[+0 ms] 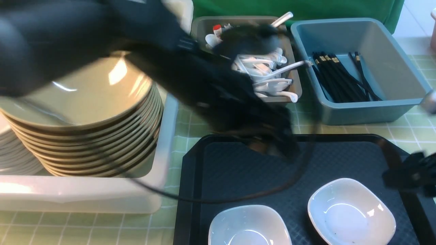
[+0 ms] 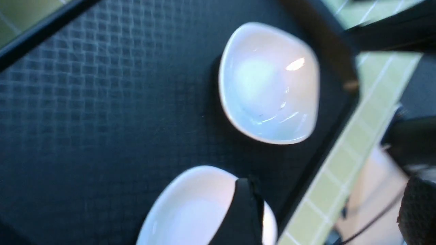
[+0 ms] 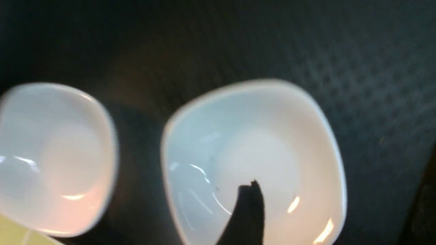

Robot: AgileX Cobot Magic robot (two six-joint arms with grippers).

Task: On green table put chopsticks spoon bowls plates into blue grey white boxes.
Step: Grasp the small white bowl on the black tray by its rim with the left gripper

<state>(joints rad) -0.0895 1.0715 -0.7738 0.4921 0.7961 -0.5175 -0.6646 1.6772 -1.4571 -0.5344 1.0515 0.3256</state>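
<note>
Flat black textured tray [image 1: 238, 170] sits near-centre on the pale green gridded table [image 1: 415, 132]. Its far half is bare; two small glossy white rounded-square plates are on the near half. Left plate [image 1: 248, 226] is cut by the frame edge, right plate [image 1: 351, 211] is close to the tray's right rim, with a clear gap between them. Left gripper [image 1: 272, 143] hangs blurred over the tray's far rim; only one black finger [image 2: 243, 211] shows in its wrist view, over a plate, so can't tell open or clenched. Right gripper [image 1: 405, 177] is at the tray's right rim beside the right plate; one finger [image 3: 250, 211] shows over a plate, state also can't tell. Large translucent white plastic tub [image 1: 167, 136] is at left, a thin strip of table between it and the tray, with a stack of tan-olive bowls [image 1: 85, 102] rising above its rim. Far side: dark grey plastic tub [image 1: 204, 27] piled with white soup spoons [image 1: 269, 75], handles overhanging the rim. Blue-teal plastic tub [image 1: 391, 68] is just right of it, black gold-banded chopsticks [image 1: 337, 78] on its left side, right floor open.
</note>
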